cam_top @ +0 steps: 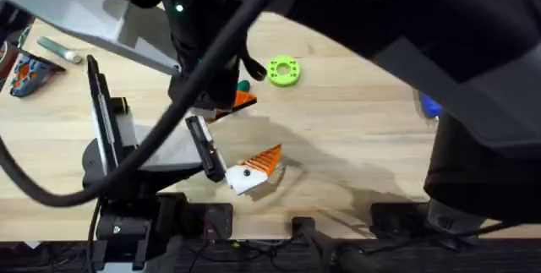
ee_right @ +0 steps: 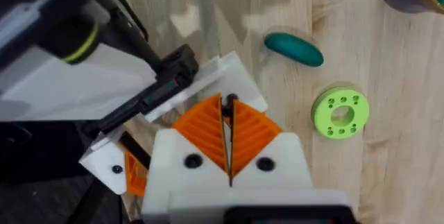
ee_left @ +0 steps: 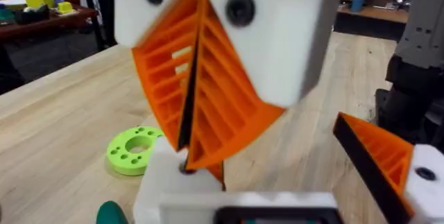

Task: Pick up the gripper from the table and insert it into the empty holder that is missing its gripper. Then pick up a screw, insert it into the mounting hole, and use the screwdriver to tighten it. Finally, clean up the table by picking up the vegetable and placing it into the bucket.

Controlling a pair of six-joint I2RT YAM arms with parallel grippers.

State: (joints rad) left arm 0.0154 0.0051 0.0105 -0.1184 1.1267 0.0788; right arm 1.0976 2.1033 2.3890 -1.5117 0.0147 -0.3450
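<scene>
Right wrist view: vegetable lies unbinned (cleanup pending); right gripper pads pressed together, left wide apart.

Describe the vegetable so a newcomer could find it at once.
Start at the light wooden table in the right wrist view and find the bright green ring with small holes around it. Just beside it, apart from it, lies the vegetable, a small oblong piece. It is solid, smooth and dark teal-green, while the ring is flat, lime-coloured and open in the middle.
</scene>
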